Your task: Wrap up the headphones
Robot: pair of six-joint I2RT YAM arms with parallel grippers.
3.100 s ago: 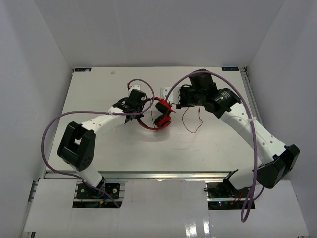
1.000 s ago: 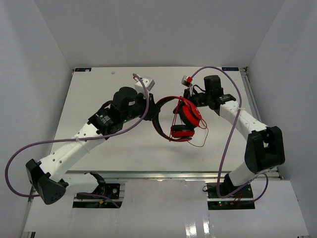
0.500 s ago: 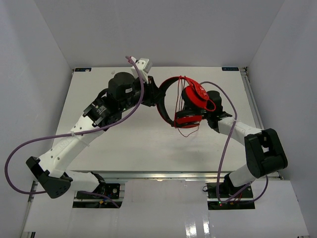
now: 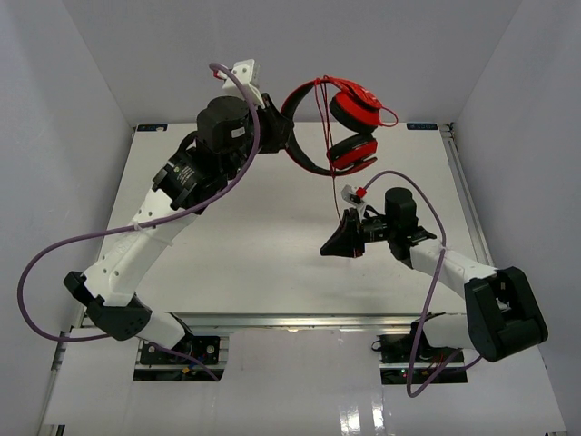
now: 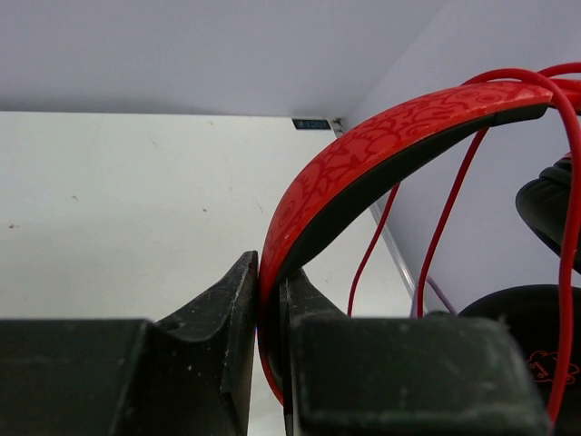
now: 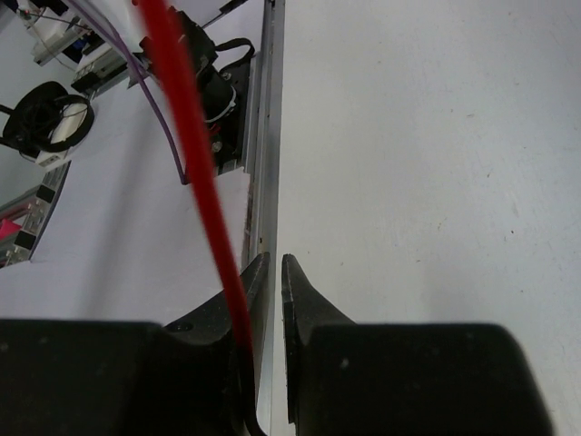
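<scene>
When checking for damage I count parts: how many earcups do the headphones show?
2. In the top view, the upper earcup shows against the back wall, the lower earcup right beneath it; both hang off the headband pinched in the left end effector.

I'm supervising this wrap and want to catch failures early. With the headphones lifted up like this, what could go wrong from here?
1. The left gripper pinches only the narrow headband of the headphones, high above the table. The hanging earcups could swing and twist it loose.
2. The cord runs steeply down to the right gripper and lies against one finger. Whether it is clamped is unclear, so it may slip off.
</scene>
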